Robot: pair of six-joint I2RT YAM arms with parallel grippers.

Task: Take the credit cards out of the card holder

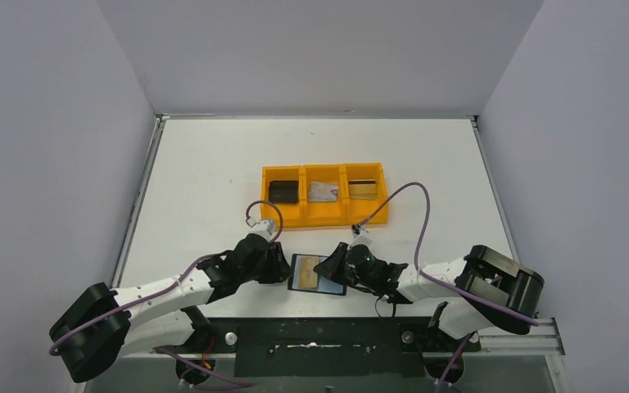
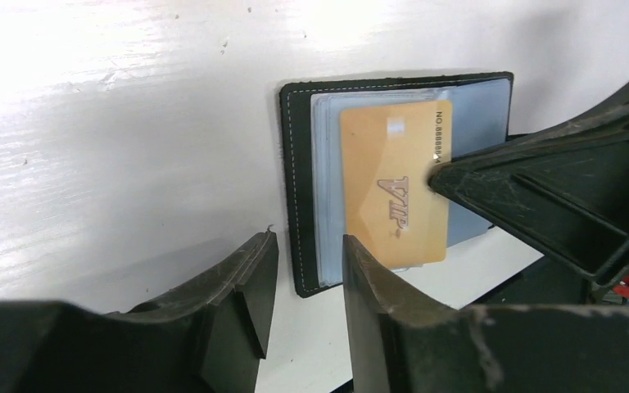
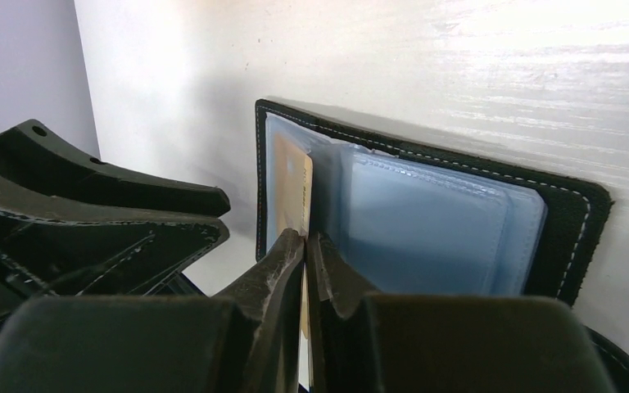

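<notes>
The card holder [image 1: 318, 274] lies open on the table between my two grippers, black with blue-grey pockets [image 3: 426, 221]. A gold credit card [image 2: 393, 180] marked VIP sticks partly out of a pocket. My right gripper [image 3: 305, 237] is shut on that card's edge [image 3: 295, 188]; its tip [image 2: 436, 176] shows on the card in the left wrist view. My left gripper [image 2: 309, 239] stands open just off the holder's near corner [image 2: 295, 188], nothing between its fingers. A silvery-grey card [image 1: 322, 191] and another gold card [image 1: 364, 187] lie in the orange tray.
The orange three-compartment tray [image 1: 324, 168] sits behind the holder at mid-table, with a chunky black block [image 1: 282, 191] in its left compartment. The left arm's fingers [image 3: 131, 213] crowd close to the right gripper. The table's near edge lies just below the holder.
</notes>
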